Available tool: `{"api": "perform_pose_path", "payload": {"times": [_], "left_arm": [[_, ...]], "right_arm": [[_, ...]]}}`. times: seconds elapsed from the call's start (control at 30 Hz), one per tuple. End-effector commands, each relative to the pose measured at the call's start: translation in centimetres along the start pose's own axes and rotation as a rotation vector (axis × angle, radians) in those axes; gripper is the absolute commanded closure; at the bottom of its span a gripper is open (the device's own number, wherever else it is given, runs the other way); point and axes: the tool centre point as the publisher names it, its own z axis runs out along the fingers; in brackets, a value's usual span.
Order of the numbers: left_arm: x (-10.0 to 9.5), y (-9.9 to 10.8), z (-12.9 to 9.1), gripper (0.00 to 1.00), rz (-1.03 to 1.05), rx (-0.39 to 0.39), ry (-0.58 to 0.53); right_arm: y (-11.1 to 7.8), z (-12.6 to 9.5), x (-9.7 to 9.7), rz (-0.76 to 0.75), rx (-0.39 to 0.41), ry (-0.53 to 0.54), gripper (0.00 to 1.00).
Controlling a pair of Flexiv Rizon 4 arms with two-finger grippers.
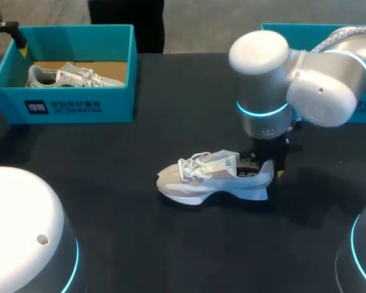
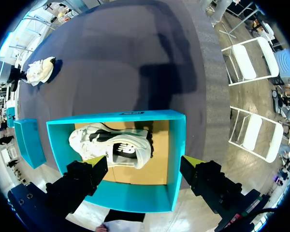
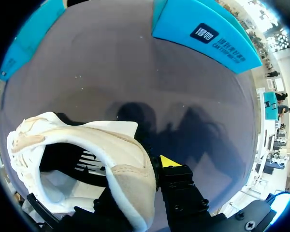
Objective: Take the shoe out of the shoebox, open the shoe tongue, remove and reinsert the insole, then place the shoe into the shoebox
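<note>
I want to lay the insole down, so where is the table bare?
Bare table between the shoebox and the shoe, and in front of the shoe toward the near edge. Crowded at the heel, where the right gripper stands.

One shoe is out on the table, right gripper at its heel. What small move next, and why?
The shoe lies on the table with the right gripper at its heel, while the left gripper hangs open above the shoebox. I'd probably swing the left gripper over to the tongue to open it.
</note>
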Motion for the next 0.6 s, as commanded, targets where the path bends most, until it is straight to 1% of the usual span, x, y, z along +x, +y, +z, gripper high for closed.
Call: {"api": "perform_pose_path", "payload": {"times": [0.03,0.27,0.6], "left_arm": [[0.0,-0.1,0.0,0.0,0.0,-0.003,0.002],[0.0,-0.1,0.0,0.0,0.0,-0.003,0.002],[0.0,-0.1,0.0,0.0,0.0,-0.003,0.002]], "right_arm": [[0.0,0.5,1.0,-0.002,0.003,-0.01,1.0],[-0.5,1.1,1.7,-0.002,0.005,-0.002,1.0],[-1.6,1.9,2.0,0.001,0.011,0.011,1.0]]}}
